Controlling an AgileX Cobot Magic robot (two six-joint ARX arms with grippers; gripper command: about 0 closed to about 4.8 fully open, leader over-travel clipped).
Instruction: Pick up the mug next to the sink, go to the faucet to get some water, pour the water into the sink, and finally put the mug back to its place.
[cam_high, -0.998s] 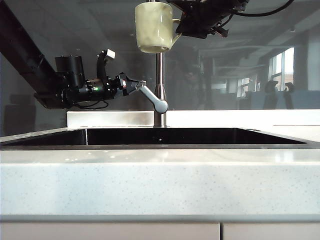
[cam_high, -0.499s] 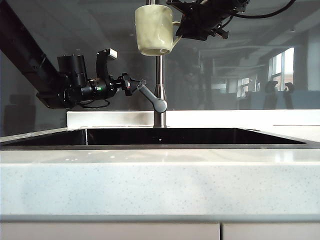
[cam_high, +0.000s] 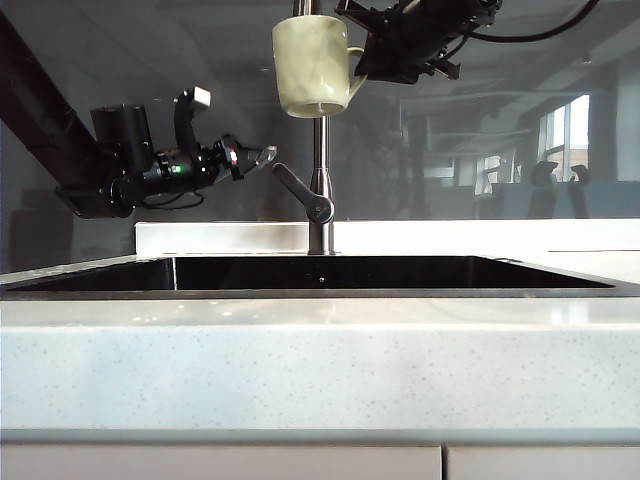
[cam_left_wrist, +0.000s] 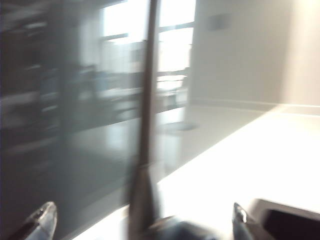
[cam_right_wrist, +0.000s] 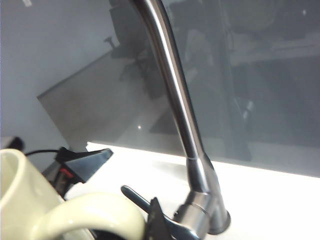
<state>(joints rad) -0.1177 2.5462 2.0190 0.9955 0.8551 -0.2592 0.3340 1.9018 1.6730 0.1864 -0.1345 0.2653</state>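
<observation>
Your right gripper (cam_high: 362, 68) pinches the loop handle of the pale cream-green ceramic mug (cam_high: 312, 66), holding it upright, high in front of the tall brushed-metal gooseneck faucet (cam_high: 319, 170). Your left gripper (cam_high: 262, 155) has its fingers (cam_left_wrist: 42, 218) spread wide, holding nothing, just left of the faucet's angled lever (cam_high: 296, 190). The dark rectangular recessed sink (cam_high: 320, 273) lies well below both.

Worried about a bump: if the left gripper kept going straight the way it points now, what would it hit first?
Probably the faucet: the open left gripper points at its lever and pipe, just short of them, though depth is unclear.
</observation>
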